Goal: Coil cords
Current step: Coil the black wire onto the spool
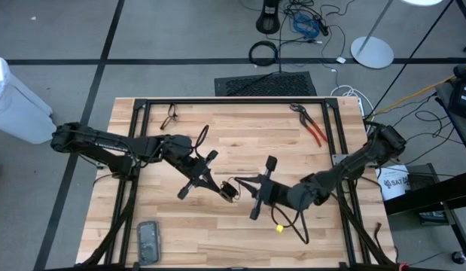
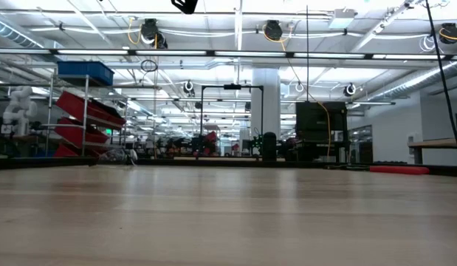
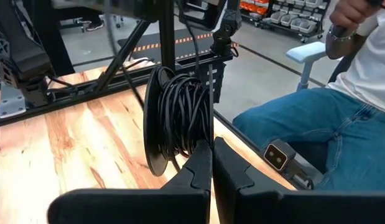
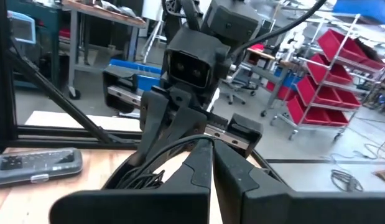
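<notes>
1. Thin black cord (image 3: 180, 118), wound in many loops on a spool, hanging between the two grippers above the middle of the wooden table (image 1: 217, 226).
2. In the high view, only a small dark patch (image 1: 229, 188) of it visible between the arms; one more black strand (image 1: 296, 226) trailing from the right arm toward the near edge, beside a small yellow piece (image 1: 278, 227).
3. Left gripper (image 3: 211, 163) pressed shut, fingertips just at the lower loops of the spool; cannot tell if a strand is pinched.
4. Right gripper (image 4: 212, 163) also closed tight, a loop of cord arching just over its tips, the left wrist close in front.
5. Red-handled pliers (image 1: 314, 126) lying near the far right corner, well apart.
6. Flat grey remote-like device (image 1: 148, 241) near the front left edge.
7. Black metal frame (image 1: 233, 100) around the pale plank table.
8. Person in blue jeans (image 3: 316, 130) seated just beyond the table edge.
</notes>
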`<state>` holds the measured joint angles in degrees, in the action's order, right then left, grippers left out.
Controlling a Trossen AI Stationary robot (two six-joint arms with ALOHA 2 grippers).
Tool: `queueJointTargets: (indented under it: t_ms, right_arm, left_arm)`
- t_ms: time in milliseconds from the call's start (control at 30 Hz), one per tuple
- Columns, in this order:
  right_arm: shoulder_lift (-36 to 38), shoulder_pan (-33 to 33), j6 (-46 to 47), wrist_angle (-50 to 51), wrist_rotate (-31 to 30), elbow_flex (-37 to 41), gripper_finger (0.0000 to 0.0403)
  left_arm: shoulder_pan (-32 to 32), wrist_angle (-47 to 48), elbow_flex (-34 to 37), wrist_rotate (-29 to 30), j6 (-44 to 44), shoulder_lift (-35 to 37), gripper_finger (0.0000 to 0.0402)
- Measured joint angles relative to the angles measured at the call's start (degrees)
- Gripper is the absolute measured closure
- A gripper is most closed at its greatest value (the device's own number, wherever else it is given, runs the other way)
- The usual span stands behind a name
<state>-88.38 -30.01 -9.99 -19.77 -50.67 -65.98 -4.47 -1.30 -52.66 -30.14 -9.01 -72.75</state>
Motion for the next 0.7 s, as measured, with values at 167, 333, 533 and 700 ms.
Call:
queueJointTargets:
  t_ms: [167, 333, 533, 700]
  right_arm:
    - [0.0, 2.1, 1.5, 0.0, 3.4, 0.0, 0.0403]
    - [0.0, 4.3, 3.3, 0.0, 8.5, 0.0, 0.0403]
    - [0.0, 5.7, 6.7, 0.0, 10.6, 0.0, 0.0403]
    - [0.0, 6.2, 11.3, -0.1, 12.4, 0.0, 0.0403]
  left_arm:
    - [0.0, -0.7, 0.0, -0.2, -0.3, 0.0, 0.04]
    - [0.0, -2.2, 0.0, -3.4, -0.3, 0.0, 0.04]
    - [-0.9, -5.3, 0.0, -7.2, -0.3, 0.0, 0.04]
    - [-1.3, -7.9, 0.0, -7.5, -0.8, 0.0, 0.04]
